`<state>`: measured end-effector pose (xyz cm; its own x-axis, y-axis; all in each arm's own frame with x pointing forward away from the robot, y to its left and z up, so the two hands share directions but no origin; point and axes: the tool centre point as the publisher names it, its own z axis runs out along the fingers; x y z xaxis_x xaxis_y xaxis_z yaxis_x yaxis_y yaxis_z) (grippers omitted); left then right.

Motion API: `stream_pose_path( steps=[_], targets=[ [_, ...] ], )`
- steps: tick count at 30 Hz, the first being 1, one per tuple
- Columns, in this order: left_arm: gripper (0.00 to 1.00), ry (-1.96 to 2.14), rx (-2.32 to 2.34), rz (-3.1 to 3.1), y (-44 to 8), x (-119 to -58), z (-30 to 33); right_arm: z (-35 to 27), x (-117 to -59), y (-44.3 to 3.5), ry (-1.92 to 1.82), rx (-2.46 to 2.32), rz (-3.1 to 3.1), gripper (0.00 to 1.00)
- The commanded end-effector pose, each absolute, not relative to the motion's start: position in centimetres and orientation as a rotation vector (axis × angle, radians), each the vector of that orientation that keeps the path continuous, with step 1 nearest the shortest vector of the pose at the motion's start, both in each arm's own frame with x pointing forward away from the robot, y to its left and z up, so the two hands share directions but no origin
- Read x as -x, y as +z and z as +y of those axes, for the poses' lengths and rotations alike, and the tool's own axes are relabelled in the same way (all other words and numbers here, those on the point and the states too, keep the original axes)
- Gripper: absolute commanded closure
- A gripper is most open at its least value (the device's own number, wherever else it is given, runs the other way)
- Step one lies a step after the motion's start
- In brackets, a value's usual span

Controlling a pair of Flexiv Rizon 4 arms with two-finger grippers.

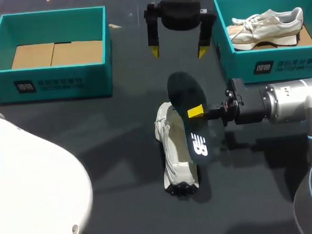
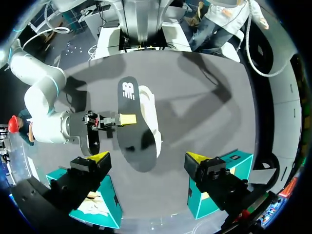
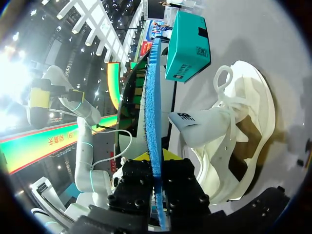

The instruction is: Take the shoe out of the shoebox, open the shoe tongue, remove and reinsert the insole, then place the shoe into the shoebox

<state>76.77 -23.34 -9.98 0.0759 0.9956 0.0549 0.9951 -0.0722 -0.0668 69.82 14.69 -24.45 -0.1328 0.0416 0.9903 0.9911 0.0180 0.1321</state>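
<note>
Sideways, right end effector point(image 1: 197, 112) grips the insole point(image 1: 181, 91) over the shoe point(image 1: 177, 166); left end effector point(image 1: 178, 52) hangs released

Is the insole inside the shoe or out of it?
Out. The right tool grips the insole and holds it up, clear of the shoe.

Insole point(image 1: 184, 100) above shoe point(image 1: 174, 150) on table point(image 1: 115, 151)

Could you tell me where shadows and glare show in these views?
Head view: the insole, held by the right gripper, throws a shadow on the table beside the shoe. Left wrist view: broad shadows cross the table beyond the shoe. Right wrist view: strong glare beside the insole, away from the shoe.
</note>
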Motion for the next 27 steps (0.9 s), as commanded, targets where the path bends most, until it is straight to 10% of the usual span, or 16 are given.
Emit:
stream_pose_path(
  steps=[1, 27],
  targets=[
    [0.00, -0.289, 2.103, -1.938, -10.4, -76.7, -24.2, 14.7, -69.7, -24.4, -1.276, 1.166, -1.346, 1.00],
    [0.00, -0.084, 2.129, -2.151, -10.4, -76.7, -22.8, 14.7, -69.7, -24.4, -1.276, 1.166, -1.346, 1.00]
  ],
)
